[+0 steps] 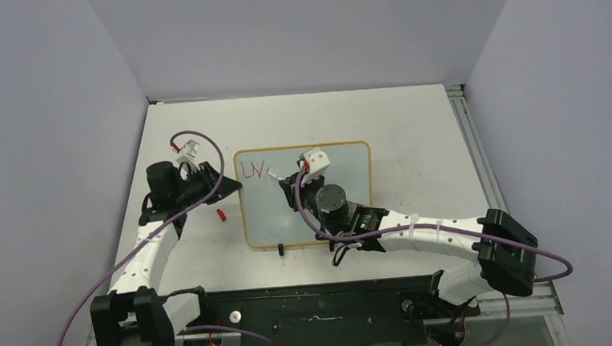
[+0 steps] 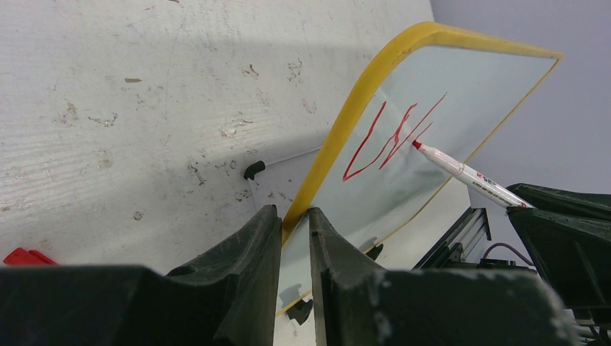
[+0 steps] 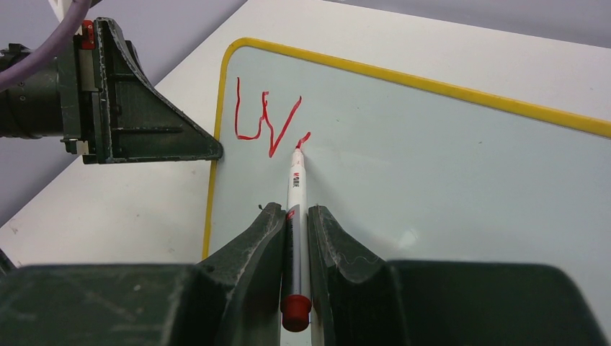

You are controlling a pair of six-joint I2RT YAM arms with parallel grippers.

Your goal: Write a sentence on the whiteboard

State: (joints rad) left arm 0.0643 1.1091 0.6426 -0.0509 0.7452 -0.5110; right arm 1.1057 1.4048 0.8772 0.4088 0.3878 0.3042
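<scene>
desk (image 1: 413,134): pale, scuffed, carries everything.
whiteboard (image 1: 269,215): mid-desk, between the two arms.
left end effector (image 2: 295,216): pinching the whiteboard's yellow left edge.
right end effector (image 3: 294,213): pressed together on the marker.
marker (image 3: 296,187): red tip touching the board.
sentence (image 3: 266,122): red "LV" and a short stroke after it, top-left corner.
cap (image 1: 220,215): red, on the desk beside the board's left edge.
</scene>
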